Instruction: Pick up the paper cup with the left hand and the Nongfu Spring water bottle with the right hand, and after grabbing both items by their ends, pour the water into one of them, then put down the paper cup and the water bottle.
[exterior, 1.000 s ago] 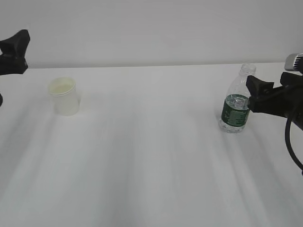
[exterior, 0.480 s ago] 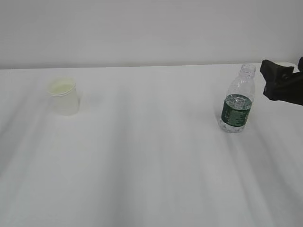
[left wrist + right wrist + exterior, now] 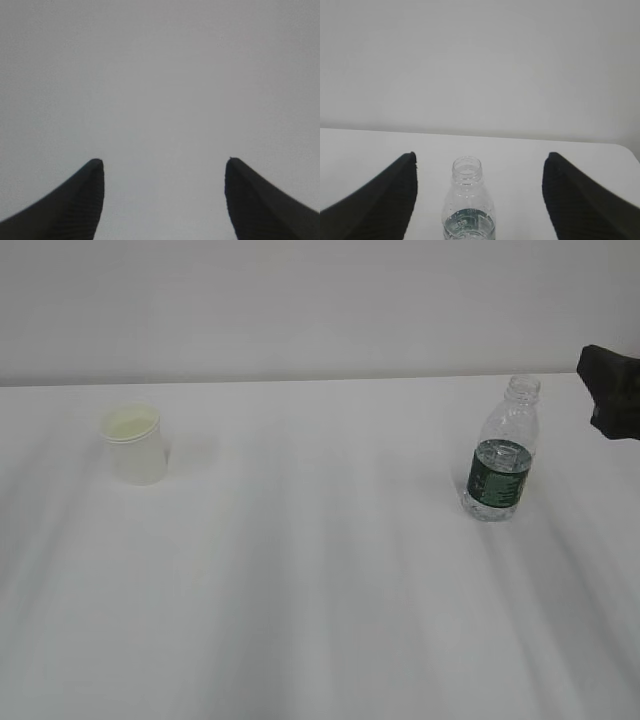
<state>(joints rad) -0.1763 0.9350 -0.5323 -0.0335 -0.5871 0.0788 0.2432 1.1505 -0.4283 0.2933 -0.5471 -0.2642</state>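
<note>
Apparently both set down: cup (image 3: 133, 443) upright far left on tabletop (image 3: 320, 570), bottle (image 3: 501, 465) upright right. Both pincers (image 3: 162, 172) (image 3: 479, 170) spread apart, empty. Best backed off straight, clear of bottle.

Soft, even, diffuse light fills all three views, washing the white table (image 3: 320, 570) almost to overexposure, with only faint grey streaks of shadow running toward the camera. The paper cup (image 3: 133, 444) is low in contrast and nearly melts into the surface, while the exterior picture is slightly soft overall. Both wrist views show their dark fingertips (image 3: 80, 200) fairly sharp.
</note>
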